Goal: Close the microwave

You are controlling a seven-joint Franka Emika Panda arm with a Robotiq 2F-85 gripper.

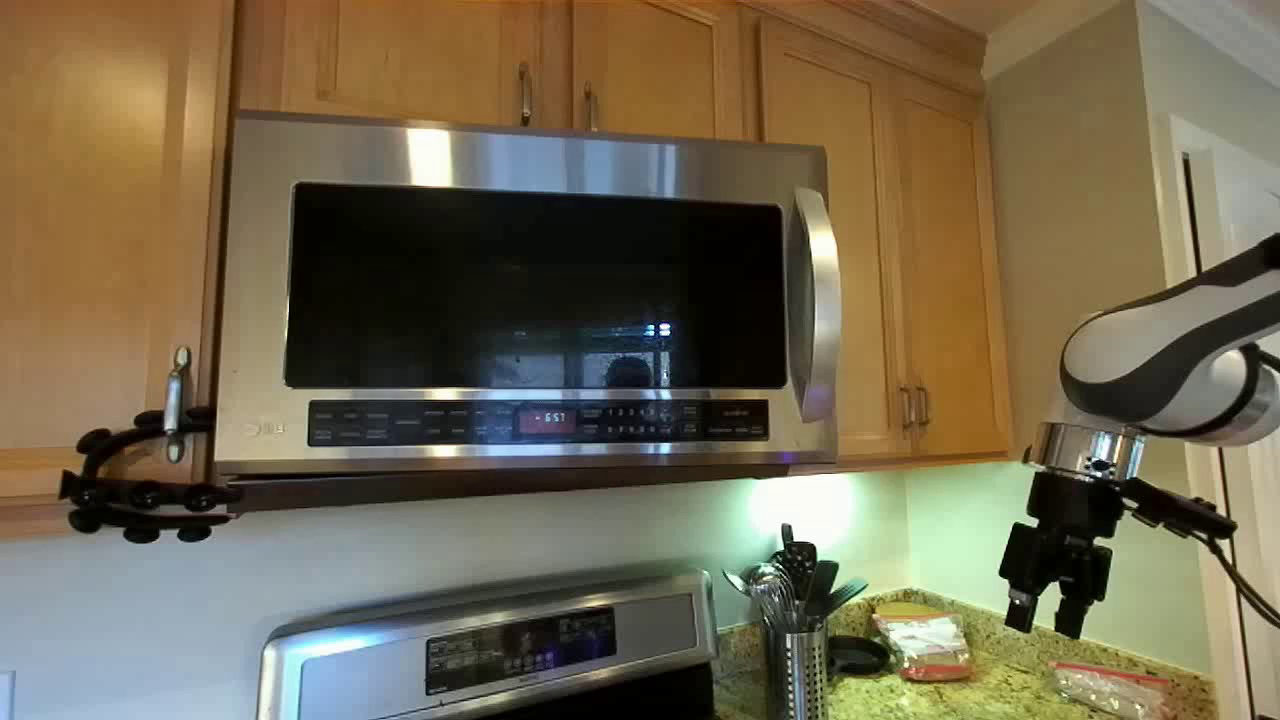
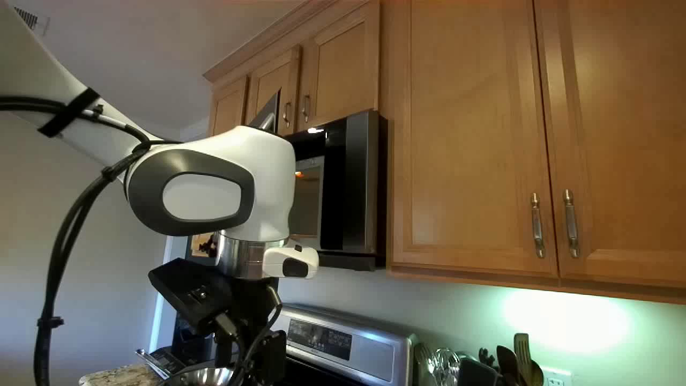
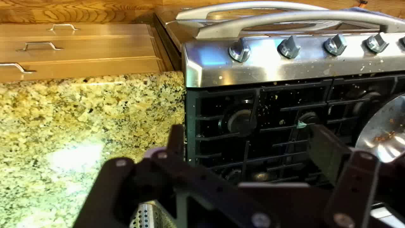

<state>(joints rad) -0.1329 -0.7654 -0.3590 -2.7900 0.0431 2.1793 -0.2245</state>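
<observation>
Hanging downward from arm (image 1: 1165, 375), well apart from microwave (image 2: 340, 187) — gripper (image 1: 1046, 614), jaws spread wide; microwave door (image 1: 535, 290) standing open; steel stove (image 1: 490, 655) below.

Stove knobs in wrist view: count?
5: four whole knobs along the front panel, a fifth cut off by the right edge; more may be out of frame.

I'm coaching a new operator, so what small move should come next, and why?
I'd probably raise the end effector level with the door: the microwave stands open, and in both exterior views the end effector hangs lower, likely too low to push.
</observation>
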